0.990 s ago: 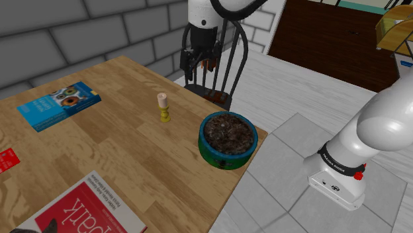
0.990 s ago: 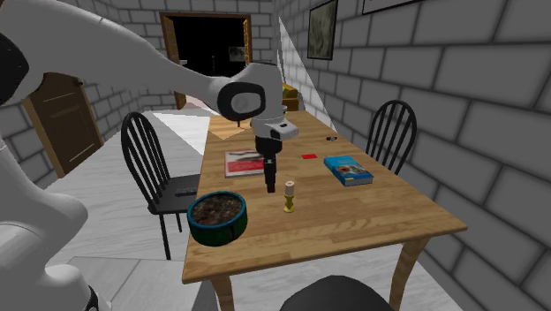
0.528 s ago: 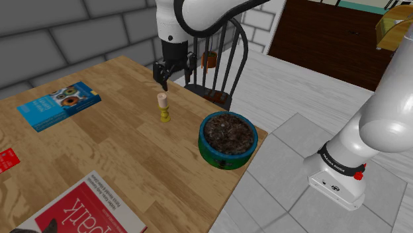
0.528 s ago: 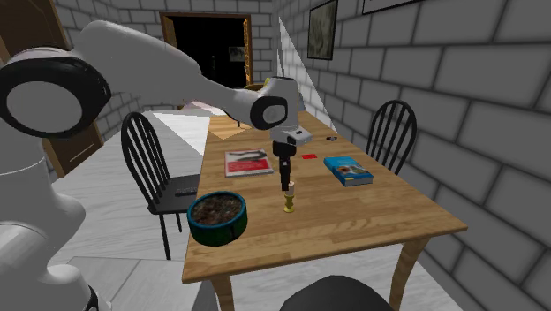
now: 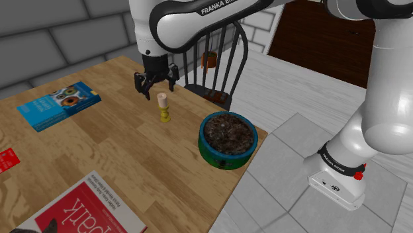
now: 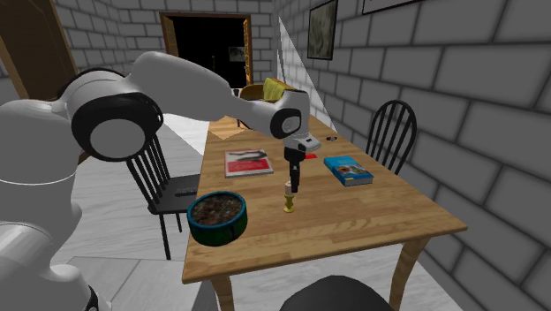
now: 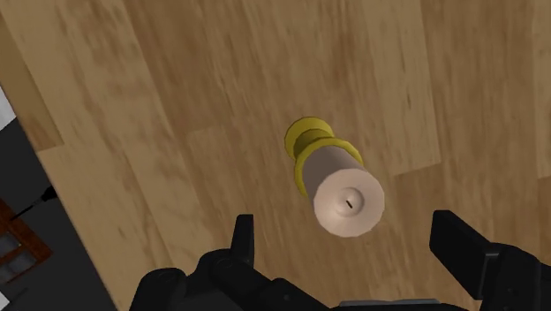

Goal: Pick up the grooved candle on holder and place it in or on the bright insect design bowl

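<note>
A: So, how is the claw?

B: The gripper (image 5: 157, 89) hangs just above the candle (image 5: 162, 106) with its fingers spread, clasping nothing. The candle stands upright on its yellow holder on the wooden table (image 5: 119, 152).

A: Anything crowding it?

B: The blue-green bowl (image 5: 222, 159) sits near, toward the table's edge, with a black chair (image 5: 225, 63) behind. A blue book (image 5: 59, 104), a red card (image 5: 8, 159) and a red-and-white book (image 5: 86, 212) lie well apart.

A: Any writing?

B: "FRANKA" on the arm (image 5: 198, 13). The red-and-white book's big letters are cut off.
</note>
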